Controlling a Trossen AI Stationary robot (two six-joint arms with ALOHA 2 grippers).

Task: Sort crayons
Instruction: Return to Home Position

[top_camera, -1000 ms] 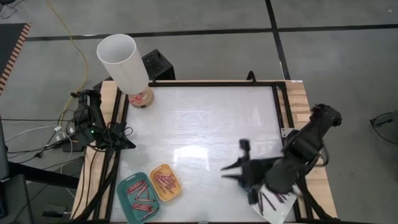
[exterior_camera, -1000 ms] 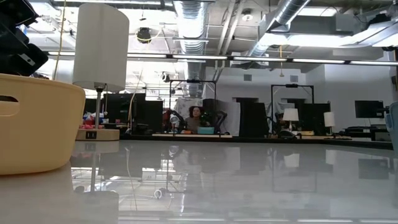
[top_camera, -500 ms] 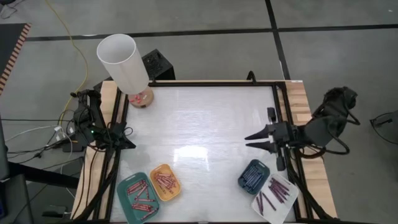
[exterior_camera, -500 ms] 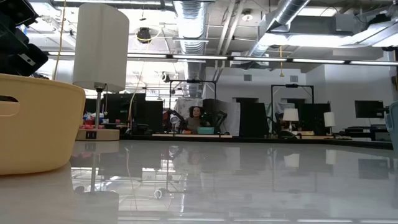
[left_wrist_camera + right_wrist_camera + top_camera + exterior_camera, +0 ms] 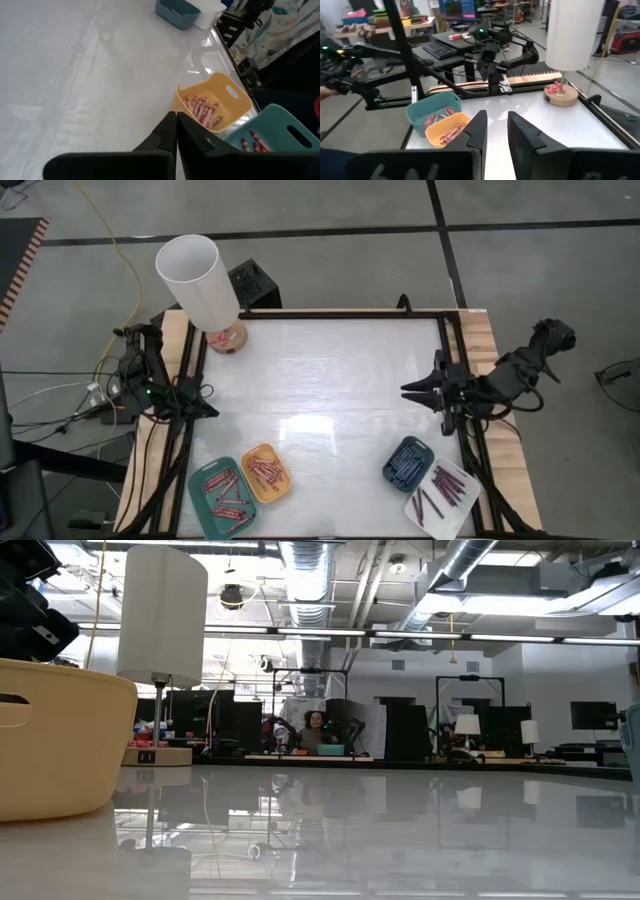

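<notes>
Pulling back from the white tray (image 5: 442, 498), our right gripper (image 5: 408, 390) now sits at the right edge of the counter (image 5: 320, 370), fingers slightly apart and empty. Our left gripper (image 5: 176, 116) waits at the left edge, fingers pressed together on nothing. Every crayon we see lies in the four trays along the front edge, the crayons (image 5: 447, 485) sorted by colour, so we judge the sorting finished. The middle lies open; a lamp (image 5: 200, 280) stands at the far left corner.

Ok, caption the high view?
Sorted crayons: teal bin, yellow bin left; dark-blue bin, white bin right; left gripper, right gripper at table's sides.
</notes>
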